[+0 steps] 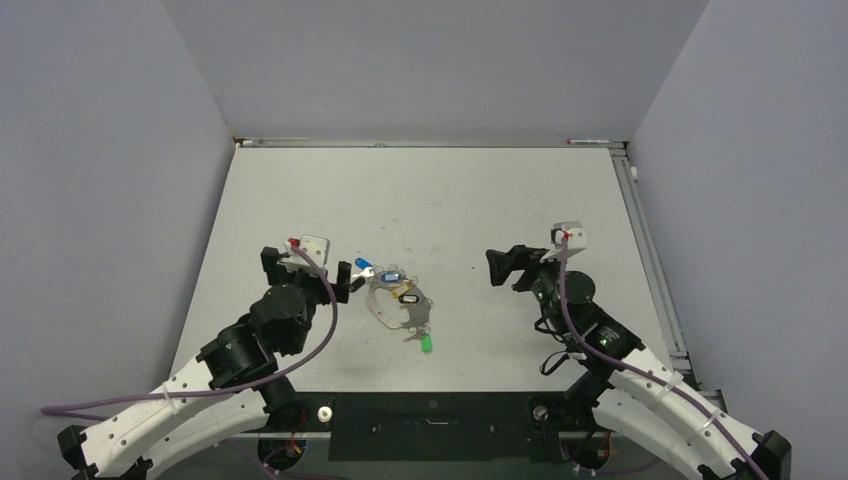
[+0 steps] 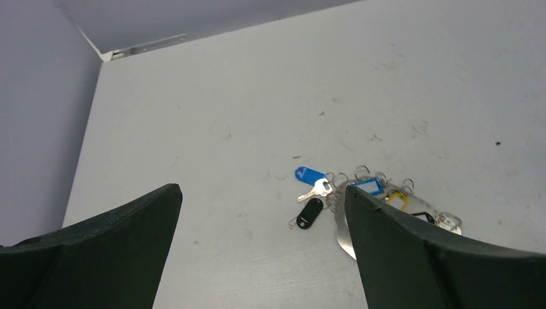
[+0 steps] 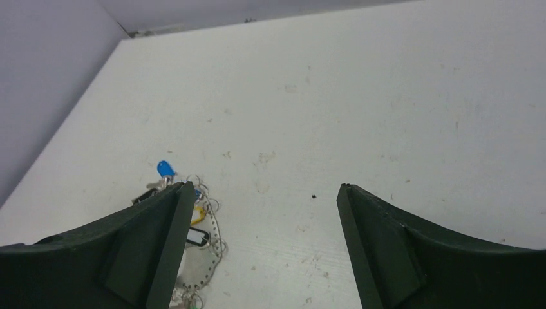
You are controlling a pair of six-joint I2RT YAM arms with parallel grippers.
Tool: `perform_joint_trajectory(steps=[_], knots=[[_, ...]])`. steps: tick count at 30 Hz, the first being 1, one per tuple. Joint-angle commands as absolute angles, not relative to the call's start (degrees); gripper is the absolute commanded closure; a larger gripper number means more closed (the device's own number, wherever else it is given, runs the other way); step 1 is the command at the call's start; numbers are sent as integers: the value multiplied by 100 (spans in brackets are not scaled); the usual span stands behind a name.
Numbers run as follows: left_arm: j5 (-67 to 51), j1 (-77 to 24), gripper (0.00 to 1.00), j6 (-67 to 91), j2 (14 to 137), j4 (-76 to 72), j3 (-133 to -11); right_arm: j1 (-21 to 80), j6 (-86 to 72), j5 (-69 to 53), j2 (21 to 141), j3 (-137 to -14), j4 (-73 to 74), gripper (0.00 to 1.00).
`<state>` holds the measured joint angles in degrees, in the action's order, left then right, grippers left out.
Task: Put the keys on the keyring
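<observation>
Jaws wide and empty, my left gripper (image 1: 343, 283) hovered just left of the keys (image 1: 392, 275), bunched at the keyring (image 1: 380, 308) mid-table, its long axis running far-left to near-right. My right gripper (image 1: 497, 268), likewise agape and empty, stood well apart to the right.

Keys (image 2: 315, 191) shiny metal, glossy plastic heads; keyring (image 2: 342, 238) grey metal; table (image 2: 257, 96) matt, scuffed.
</observation>
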<state>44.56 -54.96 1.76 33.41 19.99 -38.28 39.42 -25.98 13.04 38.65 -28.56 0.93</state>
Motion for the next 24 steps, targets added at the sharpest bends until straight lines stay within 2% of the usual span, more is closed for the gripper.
perform_joint_trajectory(steps=[1,5,20,24], knots=[[5622,-5366,4,30,3015,1138,-3713,3947,-2454,1845,3280,-2610,-1044,12],[5453,-5305,4,28,2936,1182,-3673,3942,-2332,1890,3072,-2382,-1594,6],[5230,-5235,4,-142,3011,1374,-3707,3949,-2365,1621,3488,-2516,-1528,3],[5185,-5222,4,-154,3023,1390,-3709,3947,-2372,1859,3730,-2637,-1385,2]])
